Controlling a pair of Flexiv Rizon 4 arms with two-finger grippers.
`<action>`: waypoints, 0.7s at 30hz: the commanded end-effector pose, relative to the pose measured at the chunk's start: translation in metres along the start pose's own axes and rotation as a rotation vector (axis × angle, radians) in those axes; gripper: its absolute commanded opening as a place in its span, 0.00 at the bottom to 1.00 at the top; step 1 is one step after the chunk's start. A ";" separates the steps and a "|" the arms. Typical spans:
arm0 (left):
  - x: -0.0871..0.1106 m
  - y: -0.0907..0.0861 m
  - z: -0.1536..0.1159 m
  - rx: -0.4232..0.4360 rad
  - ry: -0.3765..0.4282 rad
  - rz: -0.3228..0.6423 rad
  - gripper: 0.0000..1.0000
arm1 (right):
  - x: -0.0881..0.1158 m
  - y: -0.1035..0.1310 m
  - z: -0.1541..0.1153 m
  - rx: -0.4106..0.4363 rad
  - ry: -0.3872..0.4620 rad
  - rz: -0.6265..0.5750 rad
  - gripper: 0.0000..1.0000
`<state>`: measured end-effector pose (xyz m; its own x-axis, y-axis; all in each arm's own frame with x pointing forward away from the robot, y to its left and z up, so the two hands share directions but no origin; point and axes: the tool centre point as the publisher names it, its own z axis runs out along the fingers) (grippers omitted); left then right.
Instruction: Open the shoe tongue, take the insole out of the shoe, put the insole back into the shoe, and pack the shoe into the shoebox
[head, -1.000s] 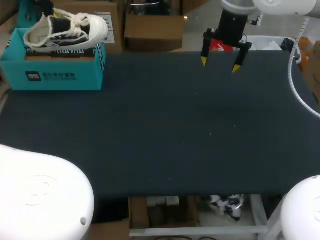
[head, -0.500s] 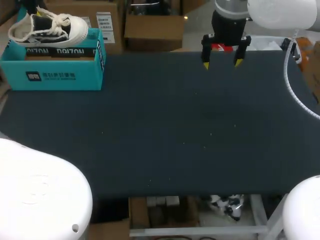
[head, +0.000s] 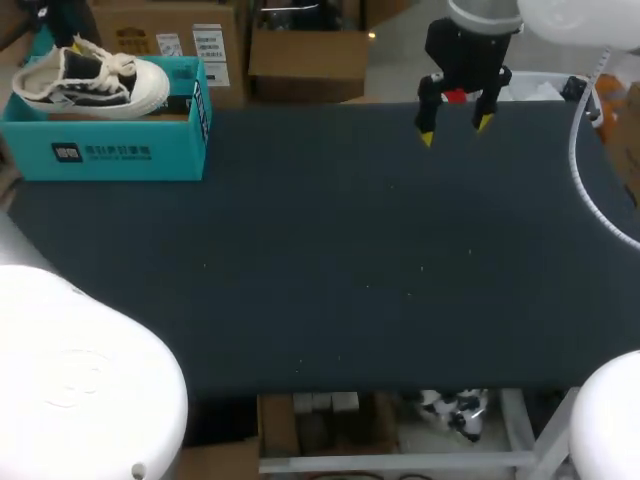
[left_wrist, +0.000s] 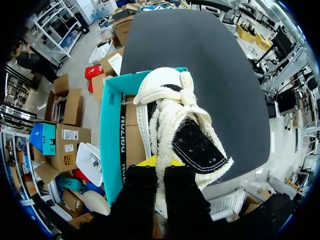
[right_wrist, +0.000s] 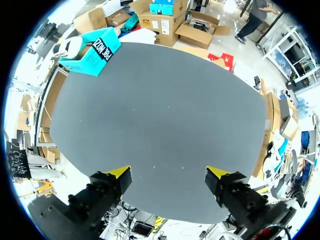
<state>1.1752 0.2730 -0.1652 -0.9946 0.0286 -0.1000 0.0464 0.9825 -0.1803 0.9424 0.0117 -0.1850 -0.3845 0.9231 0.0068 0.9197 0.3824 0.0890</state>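
A white and black canvas shoe (head: 88, 80) is held sole down over the open teal shoebox (head: 105, 152) at the table's far left corner, toe pointing right. In the left wrist view my left gripper (left_wrist: 159, 163) is shut on the upper edge of the shoe (left_wrist: 175, 115), which hangs over the inside of the shoebox (left_wrist: 111, 135). My right gripper (head: 455, 130) hovers open over the far edge of the table, right of the middle, with nothing between its fingers. From the right wrist, the gripper (right_wrist: 167, 175) faces bare tabletop, and the shoebox (right_wrist: 95, 52) is far ahead.
The dark table (head: 320, 260) stretches from the shoebox to the right edge. Cardboard boxes stand just behind the table's far edge.
The left gripper has carried the shoe left and down, to just over the box. The right gripper has turned and shifted slightly right, staying open.
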 end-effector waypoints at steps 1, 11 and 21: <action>-0.012 0.004 0.013 0.005 0.087 0.009 0.00 | -0.001 0.001 0.000 -0.018 0.002 -0.112 1.00; -0.027 0.016 0.055 0.001 0.162 0.030 0.00 | -0.009 -0.029 -0.004 -0.153 -0.025 -0.378 1.00; -0.036 0.025 0.093 -0.009 0.240 0.045 0.00 | -0.014 -0.038 0.002 -0.114 0.004 -0.540 1.00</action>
<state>1.2043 0.2760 -0.2464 -0.9943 0.0825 -0.0680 0.0922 0.9837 -0.1542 0.9123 -0.0090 -0.1890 -0.7972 0.5990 -0.0754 0.5848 0.7972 0.1500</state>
